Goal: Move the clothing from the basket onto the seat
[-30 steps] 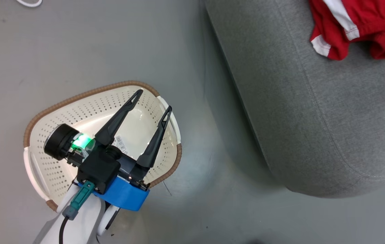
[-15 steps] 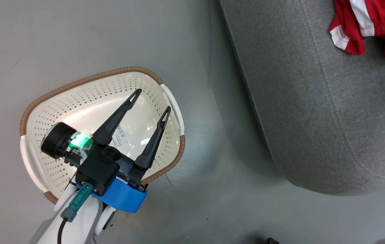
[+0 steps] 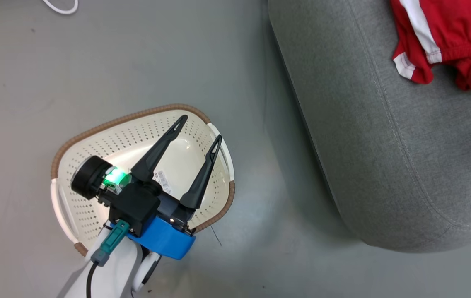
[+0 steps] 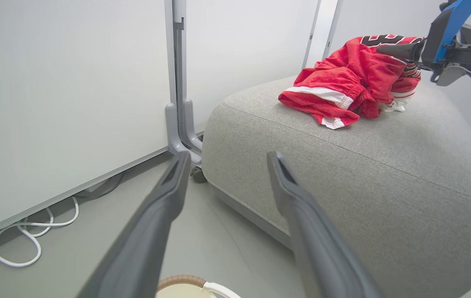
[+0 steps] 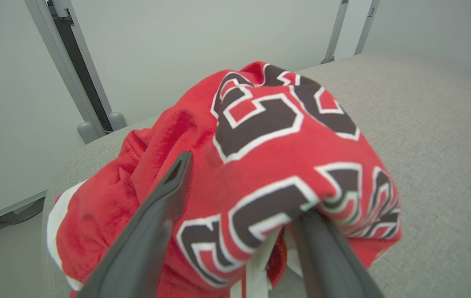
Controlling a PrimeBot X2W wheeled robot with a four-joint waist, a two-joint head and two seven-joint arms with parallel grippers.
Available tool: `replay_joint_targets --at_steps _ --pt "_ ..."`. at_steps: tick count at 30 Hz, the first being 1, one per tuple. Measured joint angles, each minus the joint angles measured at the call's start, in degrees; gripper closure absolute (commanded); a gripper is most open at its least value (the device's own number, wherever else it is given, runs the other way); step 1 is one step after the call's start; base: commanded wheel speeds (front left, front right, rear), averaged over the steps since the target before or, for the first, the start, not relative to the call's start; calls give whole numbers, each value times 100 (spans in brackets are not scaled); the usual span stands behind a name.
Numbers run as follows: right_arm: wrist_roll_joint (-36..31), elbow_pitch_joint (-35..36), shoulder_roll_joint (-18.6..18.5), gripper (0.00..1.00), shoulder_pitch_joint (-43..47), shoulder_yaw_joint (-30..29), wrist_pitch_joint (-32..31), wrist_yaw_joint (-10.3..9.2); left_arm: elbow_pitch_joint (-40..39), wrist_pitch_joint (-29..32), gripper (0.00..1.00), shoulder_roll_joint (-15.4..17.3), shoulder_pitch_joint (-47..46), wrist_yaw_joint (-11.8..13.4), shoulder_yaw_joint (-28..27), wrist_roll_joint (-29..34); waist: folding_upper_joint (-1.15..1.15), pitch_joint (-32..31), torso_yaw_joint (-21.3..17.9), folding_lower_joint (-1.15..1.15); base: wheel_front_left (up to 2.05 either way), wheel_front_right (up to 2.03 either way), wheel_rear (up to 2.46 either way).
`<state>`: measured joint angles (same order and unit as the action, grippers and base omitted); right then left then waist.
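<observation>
Release, clean and slow

Over the empty basket [image 3: 136,114] the left tool [image 3: 201,127] hangs spread. Beyond, toward the far edge of the seat [image 3: 384,145], the clothing [image 3: 438,33] lies heaped. The right tool [image 5: 243,186] is spread, jersey [image 5: 285,136] draped over one finger. Best draw straight back, slowly, so nothing snags.

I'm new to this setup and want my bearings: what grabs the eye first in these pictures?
The crumpled red sports clothing with white stripes and black-and-white lettering stands out, heaped on the big grey fabric seat cushion, with the open right gripper against it. On the floor beside the seat, the cream perforated plastic basket with a brown rim lies under the open left gripper.
</observation>
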<state>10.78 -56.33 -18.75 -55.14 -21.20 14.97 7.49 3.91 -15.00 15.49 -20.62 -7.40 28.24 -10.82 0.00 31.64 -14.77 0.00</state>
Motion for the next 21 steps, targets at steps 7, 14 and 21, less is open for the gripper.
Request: replay_joint_targets --at_steps 7,14,21 --pt "-69 110 0 0 558 27 0 0 193 0 0 -247 203 0 1 -119 0 -493 108 0 0 0 0" --pt "-216 361 45 0 1163 237 2 0 417 0 0 -510 503 0 -80 -234 0 -1079 210 -1 0 0 0" --pt "-275 933 174 0 2022 390 7 0 669 0 0 -781 862 0 -203 -285 0 -1717 392 -2 0 0 0"
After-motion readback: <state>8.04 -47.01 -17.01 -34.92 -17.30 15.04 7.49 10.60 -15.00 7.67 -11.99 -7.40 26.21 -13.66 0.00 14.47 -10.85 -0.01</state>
